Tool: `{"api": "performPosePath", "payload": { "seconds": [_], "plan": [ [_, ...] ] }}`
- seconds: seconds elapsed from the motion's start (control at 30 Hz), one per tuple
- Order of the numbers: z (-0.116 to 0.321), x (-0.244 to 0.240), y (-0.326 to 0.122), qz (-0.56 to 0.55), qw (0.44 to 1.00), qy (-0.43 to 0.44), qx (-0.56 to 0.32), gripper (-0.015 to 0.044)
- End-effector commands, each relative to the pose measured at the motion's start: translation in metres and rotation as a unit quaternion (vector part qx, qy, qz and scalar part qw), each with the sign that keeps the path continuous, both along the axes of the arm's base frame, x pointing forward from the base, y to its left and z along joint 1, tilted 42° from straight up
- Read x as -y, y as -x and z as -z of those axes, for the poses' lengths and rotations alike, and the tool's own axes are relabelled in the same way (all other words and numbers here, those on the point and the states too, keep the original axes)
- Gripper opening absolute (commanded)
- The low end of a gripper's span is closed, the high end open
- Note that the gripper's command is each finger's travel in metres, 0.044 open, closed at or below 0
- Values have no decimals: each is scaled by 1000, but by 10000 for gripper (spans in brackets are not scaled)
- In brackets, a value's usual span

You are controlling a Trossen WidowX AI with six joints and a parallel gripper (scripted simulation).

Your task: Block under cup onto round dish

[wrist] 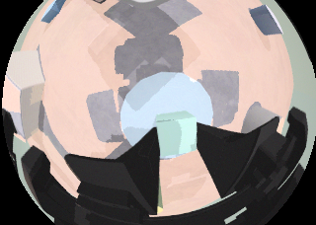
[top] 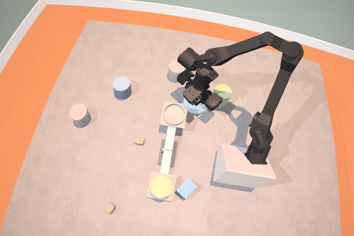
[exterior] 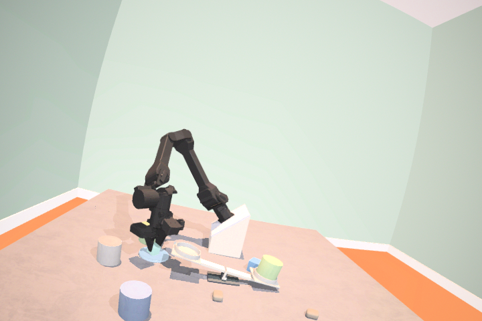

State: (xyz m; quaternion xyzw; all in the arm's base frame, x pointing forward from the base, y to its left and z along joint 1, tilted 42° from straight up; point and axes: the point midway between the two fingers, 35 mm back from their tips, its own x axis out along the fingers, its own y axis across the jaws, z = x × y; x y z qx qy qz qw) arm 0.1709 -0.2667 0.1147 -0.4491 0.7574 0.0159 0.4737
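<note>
My gripper (exterior: 154, 247) (wrist: 174, 128) points down over the round dish and is shut on the mint block (exterior: 155, 249) (wrist: 177, 137). The block is at or just above the pale blue dish (top: 195, 108) (exterior: 146, 255) (wrist: 143, 104); I cannot tell if it touches. One yellow-green cup (top: 222, 97) (exterior: 142, 240) stands on the table beside the dish, not above it, partly behind the gripper in the exterior view. The other cup (top: 161, 186) (exterior: 270, 267) stands on the low end of the balance (top: 169, 139) (exterior: 211, 266). The balance's raised end is empty.
A grey cylinder (top: 174, 73) (exterior: 109, 251) stands close to the gripper. A blue-violet cylinder (top: 122, 89) (exterior: 134, 302) and another grey one (top: 80, 116) stand farther off. A blue box (top: 186, 189) (exterior: 253, 264) lies by the low cup. Two small tan blocks (top: 139, 140) (top: 109, 208) lie on the table.
</note>
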Motion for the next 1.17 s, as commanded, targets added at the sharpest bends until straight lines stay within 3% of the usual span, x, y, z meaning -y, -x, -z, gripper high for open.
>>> {"api": "performPosePath", "payload": {
  "seconds": [0.0,0.37,0.77,1.13],
  "plan": [
    [-1,0,0,1,1000,1,1,157],
    [-7,-6,-2,1,1000,-1,1,440],
    [-68,-64,-14,-5,1000,-5,-1,440],
    [-69,-65,-14,-5,1000,-5,-1,440]
  ]
}}
